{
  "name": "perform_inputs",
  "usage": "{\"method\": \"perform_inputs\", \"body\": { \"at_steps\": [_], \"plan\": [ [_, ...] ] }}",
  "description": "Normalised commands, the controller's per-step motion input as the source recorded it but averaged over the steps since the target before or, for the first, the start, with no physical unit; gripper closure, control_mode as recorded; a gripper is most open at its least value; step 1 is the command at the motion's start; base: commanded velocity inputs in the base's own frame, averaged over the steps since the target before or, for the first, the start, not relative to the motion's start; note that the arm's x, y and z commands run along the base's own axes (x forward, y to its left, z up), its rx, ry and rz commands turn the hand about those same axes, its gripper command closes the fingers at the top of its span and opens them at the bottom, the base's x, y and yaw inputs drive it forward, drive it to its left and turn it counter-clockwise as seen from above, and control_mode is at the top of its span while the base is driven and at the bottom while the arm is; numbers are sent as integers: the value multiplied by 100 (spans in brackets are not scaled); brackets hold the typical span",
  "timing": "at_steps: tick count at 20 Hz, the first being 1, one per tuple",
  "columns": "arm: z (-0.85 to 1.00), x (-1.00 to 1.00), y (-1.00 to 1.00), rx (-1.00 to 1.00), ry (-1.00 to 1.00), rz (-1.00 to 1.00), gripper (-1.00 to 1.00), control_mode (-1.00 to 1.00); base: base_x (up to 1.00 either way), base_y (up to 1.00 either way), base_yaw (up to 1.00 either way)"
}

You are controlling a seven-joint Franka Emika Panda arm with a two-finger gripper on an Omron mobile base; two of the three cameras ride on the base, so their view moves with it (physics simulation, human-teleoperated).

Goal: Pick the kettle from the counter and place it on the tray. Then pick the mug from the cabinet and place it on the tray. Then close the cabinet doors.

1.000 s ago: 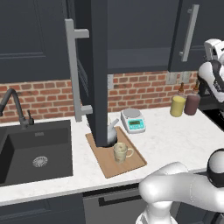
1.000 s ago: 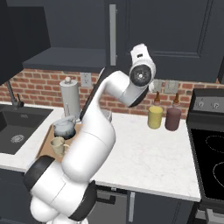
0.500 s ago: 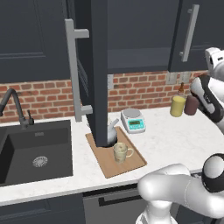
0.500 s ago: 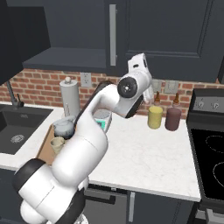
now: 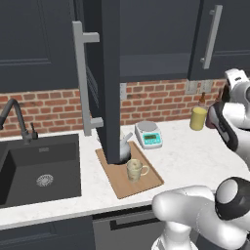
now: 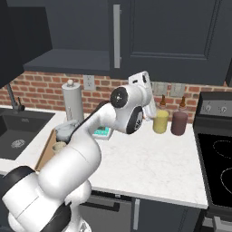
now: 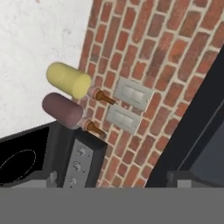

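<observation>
The grey kettle (image 5: 125, 150) and the beige mug (image 5: 134, 170) both stand on the wooden tray (image 5: 146, 183) on the white counter (image 5: 195, 151). They appear again as kettle (image 6: 68, 128), mug (image 6: 59, 147) and tray (image 6: 44, 154). The cabinet's left door (image 5: 110, 73) stands open, edge-on, and hides part of the kettle. The right door (image 5: 219, 34) is shut. My gripper (image 7: 113, 178) is open with nothing between its tips. It faces the brick wall, far to the right of the tray.
A yellow bottle (image 7: 68, 79) and a dark red bottle (image 7: 61, 109) stand by the wall outlets (image 7: 131, 94), next to the black stove (image 6: 217, 154). A white scale (image 5: 149, 134) sits behind the tray, a paper-towel roll (image 6: 72, 102) stands nearby, and the black sink (image 5: 39, 168) lies at the left.
My hand has come down from the upper cabinet door toward the wall above the bottles, and its jaws have spread wider. Kettle, mug and tray have not moved.
</observation>
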Motion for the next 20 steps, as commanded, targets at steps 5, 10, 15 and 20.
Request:
{"method": "perform_inputs", "body": {
  "at_steps": [5,10,15,20],
  "plan": [
    [5,-75,0,-5,3,-6,-100,-100,0,0,0],
    [-7,-74,5,-4,1,-2,-100,-100,0,0,0],
    [-16,-7,5,-1,9,0,-100,-100,0,0,0],
    [0,4,3,-2,7,0,-100,-100,0,0,0]
  ]
}}
